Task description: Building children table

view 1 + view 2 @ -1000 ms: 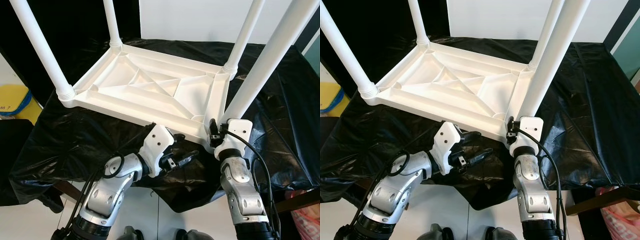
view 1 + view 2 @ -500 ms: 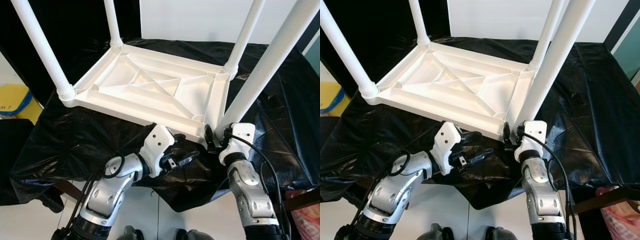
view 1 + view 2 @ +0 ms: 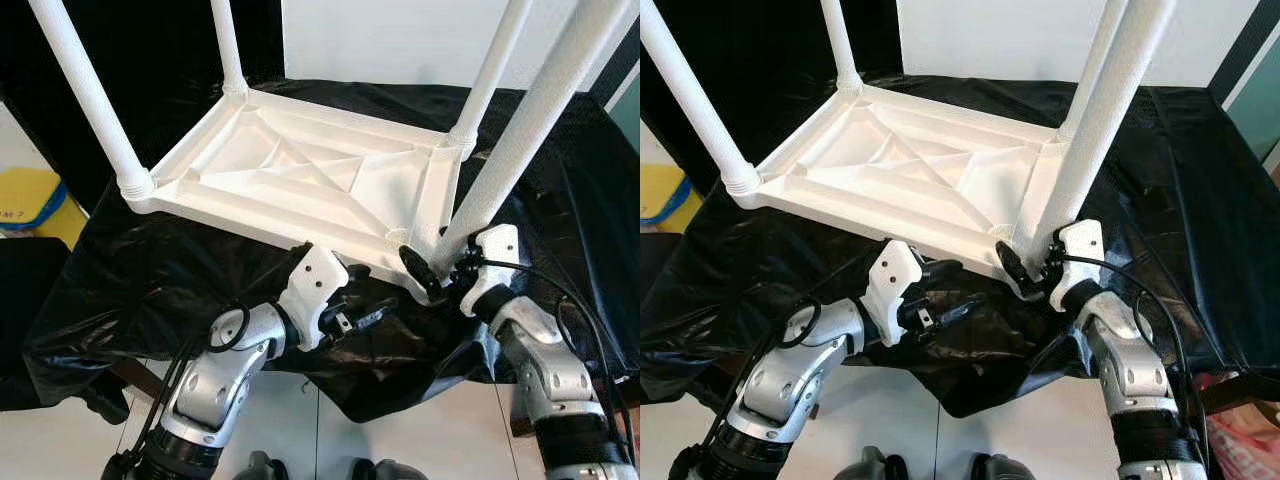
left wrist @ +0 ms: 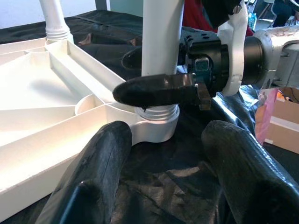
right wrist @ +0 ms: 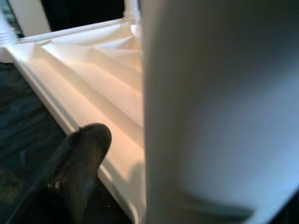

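Right claw (image 3: 432, 268) has swung sideways, open around table leg (image 3: 520, 130); black sheet (image 3: 150, 270) underneath.

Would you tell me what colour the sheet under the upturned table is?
Black sheet, clearest in the left eye view.

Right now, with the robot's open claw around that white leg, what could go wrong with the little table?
1. The right tool is open around the near leg low, at its socket. The leg is long, so a crooked twist might cross the thread or leave it leaning.
2. The upside-down tabletop rests on a crinkly black sheet, and the left tool hovers open beside it without holding it. It could slide or turn while the leg is worked.
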Available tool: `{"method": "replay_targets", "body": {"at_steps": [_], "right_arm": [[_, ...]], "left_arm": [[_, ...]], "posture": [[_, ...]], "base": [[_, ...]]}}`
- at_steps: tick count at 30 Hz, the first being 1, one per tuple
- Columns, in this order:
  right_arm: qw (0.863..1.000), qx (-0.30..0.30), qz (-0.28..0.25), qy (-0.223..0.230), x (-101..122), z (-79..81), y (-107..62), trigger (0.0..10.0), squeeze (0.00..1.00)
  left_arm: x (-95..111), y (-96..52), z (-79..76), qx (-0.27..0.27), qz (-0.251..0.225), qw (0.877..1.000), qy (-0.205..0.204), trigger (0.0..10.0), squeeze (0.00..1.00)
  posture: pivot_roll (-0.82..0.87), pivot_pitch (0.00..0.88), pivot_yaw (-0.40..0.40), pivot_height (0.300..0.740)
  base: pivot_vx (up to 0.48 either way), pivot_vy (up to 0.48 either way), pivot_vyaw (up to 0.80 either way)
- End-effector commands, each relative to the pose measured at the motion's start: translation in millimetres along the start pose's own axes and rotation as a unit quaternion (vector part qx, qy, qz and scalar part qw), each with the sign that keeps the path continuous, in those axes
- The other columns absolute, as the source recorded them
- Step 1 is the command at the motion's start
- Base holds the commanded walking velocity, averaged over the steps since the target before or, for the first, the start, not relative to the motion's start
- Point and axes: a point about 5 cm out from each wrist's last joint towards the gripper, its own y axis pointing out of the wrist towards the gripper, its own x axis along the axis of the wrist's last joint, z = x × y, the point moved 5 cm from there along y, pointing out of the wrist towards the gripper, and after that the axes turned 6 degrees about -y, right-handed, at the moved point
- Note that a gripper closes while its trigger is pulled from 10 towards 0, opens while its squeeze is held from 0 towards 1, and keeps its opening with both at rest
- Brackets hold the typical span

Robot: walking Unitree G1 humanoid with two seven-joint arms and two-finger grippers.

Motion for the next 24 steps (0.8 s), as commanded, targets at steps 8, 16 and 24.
{"method": "replay_targets", "body": {"at_steps": [8,16,24], "right_arm": [[0.999,0.038,0.024,-0.004,-17,4.7,4.2,0.0,0.00],[0.999,0.012,0.035,0.009,-24,0.0,2.4,10.0,0.00],[0.996,-0.078,0.044,0.023,-24,-5.0,6.9,10.0,0.00]], "left_arm": [[-1,-0.2,4.0,0.026,-0.002,1.000,-0.002,10.0,0.00],[-1,-0.5,4.4,0.023,-0.001,1.000,0.000,10.0,0.00],[0,-0.1,3.5,0.020,0.000,1.000,-0.002,10.0,0.00]], "posture": [[-0.02,0.128,-0.031,0.740],[-0.03,0.130,-0.021,0.740],[-0.03,0.137,-0.021,0.740]], "base": [[0.000,0.000,0.00],[0.000,0.000,0.00],[0.000,0.000,0.00]]}}
